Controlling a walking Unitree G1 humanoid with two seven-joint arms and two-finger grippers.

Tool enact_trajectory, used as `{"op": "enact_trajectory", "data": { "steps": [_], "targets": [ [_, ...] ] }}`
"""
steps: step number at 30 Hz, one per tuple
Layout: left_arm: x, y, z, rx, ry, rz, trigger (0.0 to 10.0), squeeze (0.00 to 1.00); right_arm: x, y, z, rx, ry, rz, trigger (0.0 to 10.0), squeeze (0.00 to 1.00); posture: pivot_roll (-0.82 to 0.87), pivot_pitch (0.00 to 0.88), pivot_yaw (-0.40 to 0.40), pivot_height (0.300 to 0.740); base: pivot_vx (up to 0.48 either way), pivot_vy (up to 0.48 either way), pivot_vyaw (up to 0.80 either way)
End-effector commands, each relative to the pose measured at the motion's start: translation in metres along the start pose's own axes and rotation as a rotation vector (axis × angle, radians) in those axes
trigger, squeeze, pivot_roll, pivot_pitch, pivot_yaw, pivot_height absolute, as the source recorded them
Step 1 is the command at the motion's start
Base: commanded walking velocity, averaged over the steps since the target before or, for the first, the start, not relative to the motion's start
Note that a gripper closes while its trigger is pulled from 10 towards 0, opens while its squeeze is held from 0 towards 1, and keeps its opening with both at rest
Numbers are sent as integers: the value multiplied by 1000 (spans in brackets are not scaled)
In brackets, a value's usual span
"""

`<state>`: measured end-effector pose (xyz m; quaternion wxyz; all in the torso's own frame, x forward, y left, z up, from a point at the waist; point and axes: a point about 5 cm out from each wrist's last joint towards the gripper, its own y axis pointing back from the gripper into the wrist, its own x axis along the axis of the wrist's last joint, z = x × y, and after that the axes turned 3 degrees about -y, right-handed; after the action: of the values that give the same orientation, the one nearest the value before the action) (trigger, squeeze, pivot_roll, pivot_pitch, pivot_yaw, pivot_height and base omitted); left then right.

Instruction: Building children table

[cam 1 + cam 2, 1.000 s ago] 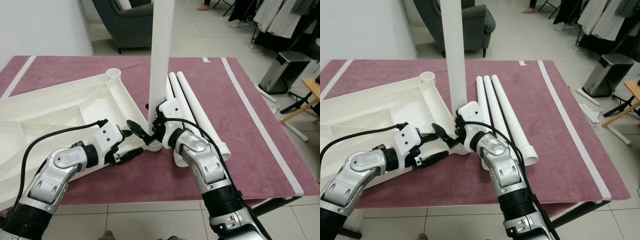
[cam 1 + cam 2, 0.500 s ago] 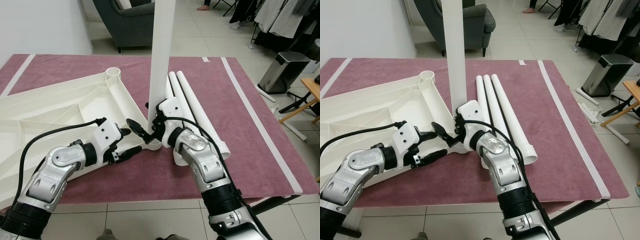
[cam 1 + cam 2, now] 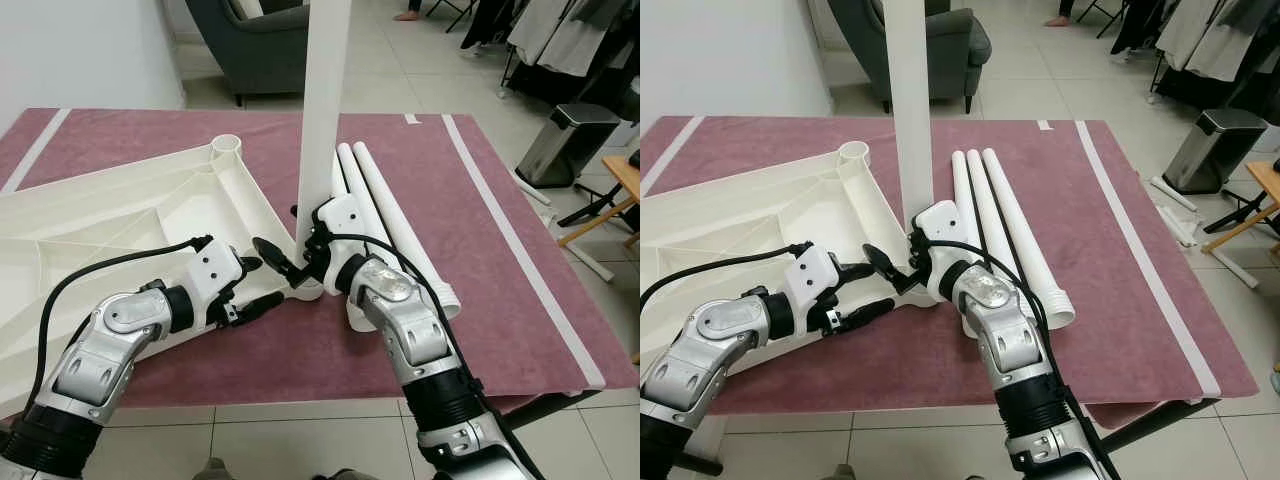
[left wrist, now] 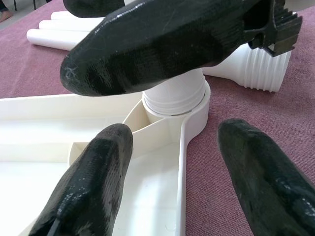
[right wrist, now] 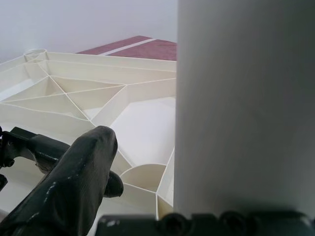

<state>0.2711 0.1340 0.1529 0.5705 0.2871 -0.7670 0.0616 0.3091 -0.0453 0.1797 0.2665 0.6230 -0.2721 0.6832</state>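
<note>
1. White plastic is what you are working with: the upturned tabletop [image 3: 130, 215] lies ribs-up on the maroon rug [image 3: 500, 240], and it takes up the robot's left half of the rug.
2. You have one upright leg [image 3: 322, 120] standing in the corner socket [image 4: 174, 105] at the tabletop's near corner; it looks vertical and runs out of the top of the head views.
3. Your right gripper [image 3: 300, 262] sits at the foot of that leg. One black finger [image 3: 277, 258] reaches across the near side of the base, and the right wrist view has the leg pressed close against the gripper body. You cannot tell from these pictures whether it is clenched on the leg.
4. Your left gripper [image 3: 255, 285] is released: its two fingers [image 4: 93, 184] stand spread apart over the tabletop's edge, just beside the socket, with nothing between them.
5. You have three spare legs [image 3: 1005, 225] lying side by side on the rug, just right of the upright one, their threaded ends [image 4: 258, 61] pointing toward the robot.
6. Beyond the rug you can see a dark armchair [image 3: 945, 45] on the tiled floor and a metal bin [image 3: 570, 140] off to the right.
</note>
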Motion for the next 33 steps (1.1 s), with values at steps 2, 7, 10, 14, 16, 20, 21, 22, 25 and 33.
{"op": "enact_trajectory", "data": {
  "steps": [2,7,10,14,16,20,21,22,25,33],
  "targets": [
    [1,-1,-2,70,-5,-2,10000,0,2,-4,-7,28,-10,12,10000,1000,112,147,11,740,0,0,0],
    [1,-1,-2,70,-5,-2,10000,0,2,-4,-7,28,-10,12,10000,1000,112,147,11,740,0,0,0],
    [1,-1,-2,70,-5,-2,10000,0,2,-4,-7,28,-10,12,10000,1000,112,147,11,740,0,0,0],
    [1,-1,-2,70,-5,-2,10000,0,2,-4,-7,28,-10,12,10000,1000,112,147,11,740,0,0,0],
    [1,-1,-2,70,-5,-2,10000,0,2,-4,-7,28,-10,12,10000,1000,112,147,11,740,0,0,0],
    [1,-1,-2,70,-5,-2,10000,0,2,-4,-7,28,-10,12,10000,1000,112,147,11,740,0,0,0],
    [1,-1,-2,70,-5,-2,10000,0,2,-4,-7,28,-10,12,10000,1000,112,147,11,740,0,0,0],
    [1,-1,-2,70,-5,-2,10000,0,2,-4,-7,28,-10,12,10000,1000,112,147,11,740,0,0,0],
    [-6,0,-8,219,2,-55,10000,0,-9,21,14,8,46,-27,10000,0,111,0,0,740,0,0,0],
    [-9,-2,-9,267,4,-78,10000,0,-12,28,22,-12,72,-46,10000,0,113,0,0,740,0,0,0]
  ]
}}
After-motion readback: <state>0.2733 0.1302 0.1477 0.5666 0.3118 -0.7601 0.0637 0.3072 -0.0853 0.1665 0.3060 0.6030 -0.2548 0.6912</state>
